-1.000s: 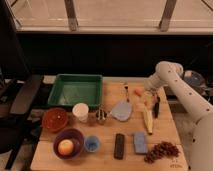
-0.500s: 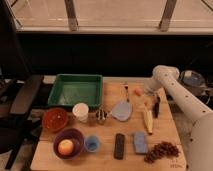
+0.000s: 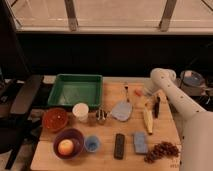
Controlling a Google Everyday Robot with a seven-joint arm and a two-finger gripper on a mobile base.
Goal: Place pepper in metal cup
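- wooden table (image 3: 107, 159) fills lower half of the frame; dark window wall behind
- white robot arm (image 3: 172, 95) comes in from lower right, bends at right of centre
- gripper (image 3: 148, 96) low over the table's right-rear part, jaws apart, nothing in them
- pepper (image 3: 137, 92) – small, orange-red – lies on the table just left of the gripper; whether they touch, cannot tell
- metal cup (image 3: 101, 116) stands upright mid-table, just right of the white cup (image 3: 80, 111), well apart from the pepper
- green tray (image 3: 75, 90) upper left; grey dish (image 3: 121, 111) between metal cup and corn cob (image 3: 148, 120)
- front row, left to right – purple bowl (image 3: 75, 136) with round fruit (image 3: 65, 147), blue cup (image 3: 92, 144), black bar (image 3: 119, 146), blue sponge (image 3: 140, 142)
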